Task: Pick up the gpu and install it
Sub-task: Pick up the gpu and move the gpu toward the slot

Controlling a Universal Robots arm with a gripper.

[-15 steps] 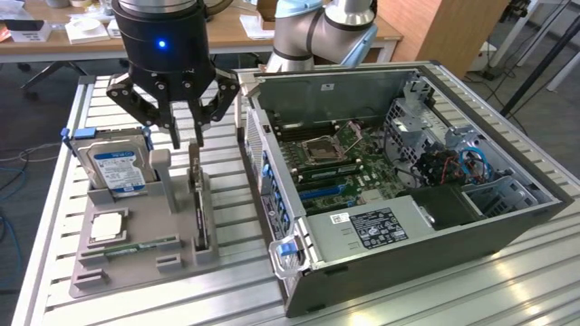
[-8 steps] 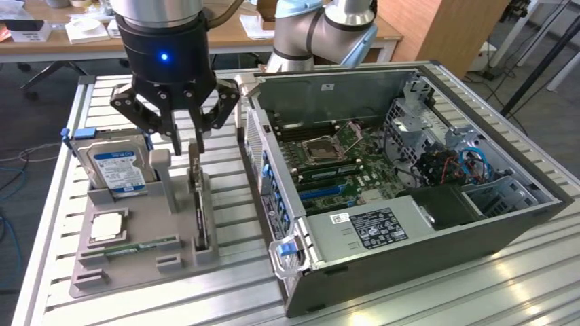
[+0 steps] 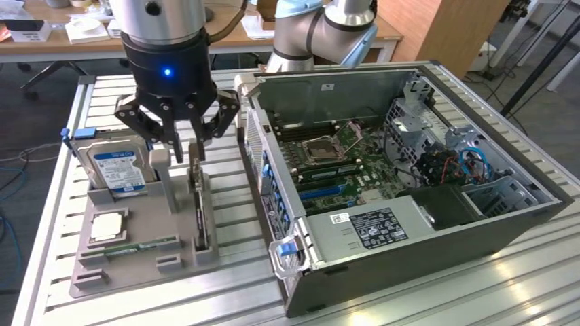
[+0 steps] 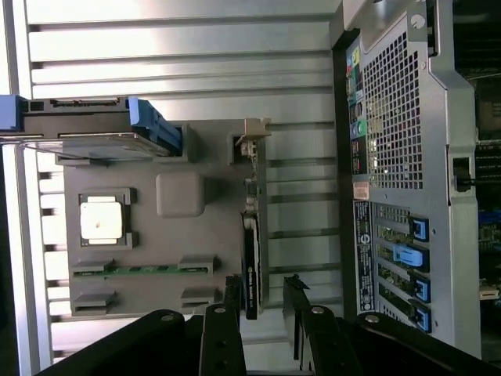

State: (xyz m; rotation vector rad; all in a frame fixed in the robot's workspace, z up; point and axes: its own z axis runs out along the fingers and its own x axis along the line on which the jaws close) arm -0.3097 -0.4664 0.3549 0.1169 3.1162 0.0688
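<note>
Exterior view, near to far. A table (image 3: 471,299) of ribbed aluminium slats, pale and shiny, carries everything.

On it, at 9 o'clock from the computer case (image 3: 435,255), sits a matte grey plastic tray (image 3: 136,268) with moulded pockets and posts, shaped so each part waits in a known pose. At the tray's 6 o'clock edge a slim green memory stick (image 3: 136,246) stands on its long edge between small blocks. At 8 o'clock a square processor (image 3: 106,226) with a pale metal lid rests in a frame.

The gpu (image 3: 198,204), a thin black card, stands on its long edge in a slotted holder along the tray's 3 o'clock side. It probably stands upright so that its upper edge is free to be pinched.

The black gripper (image 3: 189,146) hangs straight above the card's far end, its 2 linkage fingers part open with nothing between them. In the wrist view the gripper (image 4: 263,286) has 1 finger on each side of the gpu (image 4: 250,258), closer on 1 side. The card looks untouched.

At the tray's 11 o'clock corner a silver hard drive (image 3: 118,170) with a blue label leans upright in its cradle.

The dark steel case lies on its side with the panel off, so the green motherboard (image 3: 335,163) faces up for installing from above. A boxy grey power supply (image 3: 371,227) fills its near corner.

Beyond, at 12 o'clock, stand the arm's (image 3: 313,34) silver joints and a wooden desk (image 3: 54,44).
</note>
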